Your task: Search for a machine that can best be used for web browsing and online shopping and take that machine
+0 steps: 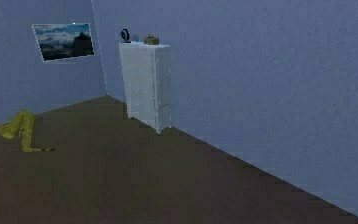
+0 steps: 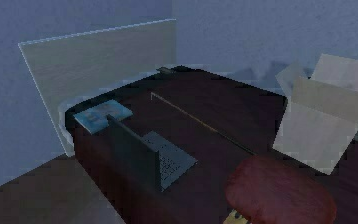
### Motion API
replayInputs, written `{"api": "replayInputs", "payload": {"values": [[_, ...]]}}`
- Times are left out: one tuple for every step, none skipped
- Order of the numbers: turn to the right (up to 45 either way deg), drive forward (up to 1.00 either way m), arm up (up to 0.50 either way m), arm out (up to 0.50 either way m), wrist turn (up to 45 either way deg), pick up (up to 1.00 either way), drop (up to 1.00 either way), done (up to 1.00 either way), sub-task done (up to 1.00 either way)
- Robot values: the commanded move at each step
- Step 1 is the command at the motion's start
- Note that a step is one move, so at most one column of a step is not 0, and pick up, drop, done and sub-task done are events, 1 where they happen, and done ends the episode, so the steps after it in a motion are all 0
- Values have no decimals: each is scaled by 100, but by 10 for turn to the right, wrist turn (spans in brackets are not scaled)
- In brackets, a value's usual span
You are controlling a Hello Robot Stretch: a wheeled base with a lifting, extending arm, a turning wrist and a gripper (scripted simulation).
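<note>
One laptop (image 2: 152, 160) on bed (image 2: 217, 105) in arm side view, white dresser (image 1: 147, 85) forward, hand's state untellable.

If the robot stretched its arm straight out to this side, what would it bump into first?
Likely the dark bed, between the open laptop and the red round cushion; depth is unclear, so that's a guess.

No text, label, number or sign can be read; the framed landscape picture (image 1: 64, 41), the pale open cardboard box (image 2: 317, 125) and the open dark laptop (image 2: 139, 157) carry no legible print.
</note>
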Motion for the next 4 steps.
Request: {"api": "replayInputs", "payload": {"values": [[0,0,0,26,0,0,0,0,0],[0,0,0,0,450,0,0,0,0],[0,0,0,0,450,0,0,0,0],[0,0,0,0,450,0,0,0,0]]}}
